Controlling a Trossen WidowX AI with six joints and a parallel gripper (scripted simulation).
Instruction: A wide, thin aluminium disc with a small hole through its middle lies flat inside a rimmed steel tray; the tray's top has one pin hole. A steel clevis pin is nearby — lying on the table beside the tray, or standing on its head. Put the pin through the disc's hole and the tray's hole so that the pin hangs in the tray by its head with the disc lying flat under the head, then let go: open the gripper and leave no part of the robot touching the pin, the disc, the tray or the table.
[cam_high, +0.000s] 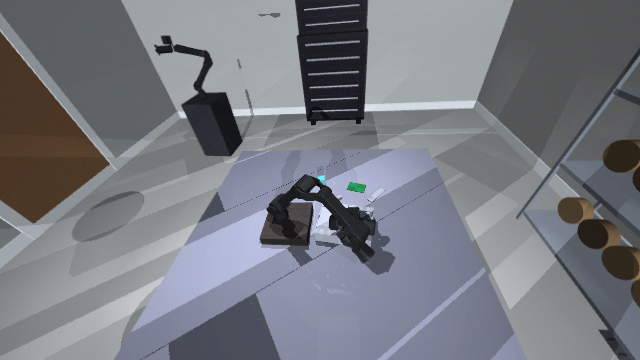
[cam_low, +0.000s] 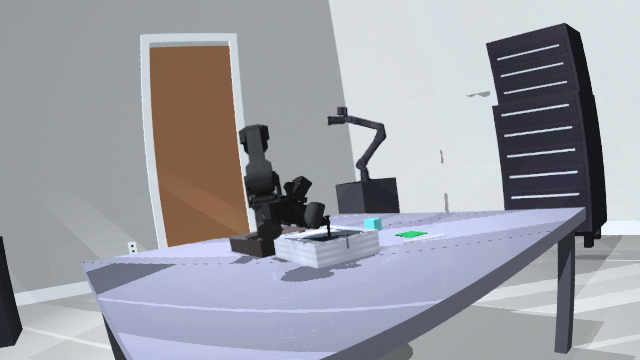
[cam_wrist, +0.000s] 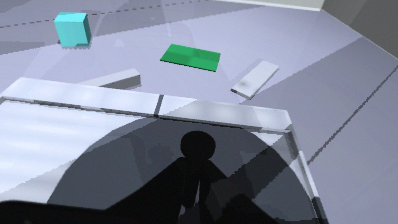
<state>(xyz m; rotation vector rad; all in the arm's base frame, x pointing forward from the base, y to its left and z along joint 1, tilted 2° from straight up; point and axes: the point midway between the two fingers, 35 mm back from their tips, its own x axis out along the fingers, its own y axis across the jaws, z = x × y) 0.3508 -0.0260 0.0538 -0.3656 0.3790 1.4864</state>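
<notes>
My gripper (cam_wrist: 193, 166) is shut on the steel clevis pin (cam_wrist: 198, 145) (cam_low: 328, 227), just below its round head. The pin is roughly upright, head up, over the disc. The wide disc (cam_wrist: 107, 162) lies flat inside the rimmed tray (cam_wrist: 75, 95) (cam_low: 300, 254) (cam_high: 327, 239) and looks dark in shadow. The pin's head stands clearly above the disc. The fingers cover the middle of the disc, so the disc's hole and the tray's pin hole are hidden. I cannot tell whether the pin's lower end is in them.
Behind the tray lie a cyan block (cam_wrist: 72, 30) (cam_low: 372, 223), a green plate (cam_wrist: 191, 57) (cam_high: 356, 187), a pale flat strip (cam_wrist: 256, 78) (cam_high: 376, 194) and a pale bar (cam_wrist: 120, 78) close to the tray's rim. The arm's dark base board (cam_high: 272, 235) is left of the tray.
</notes>
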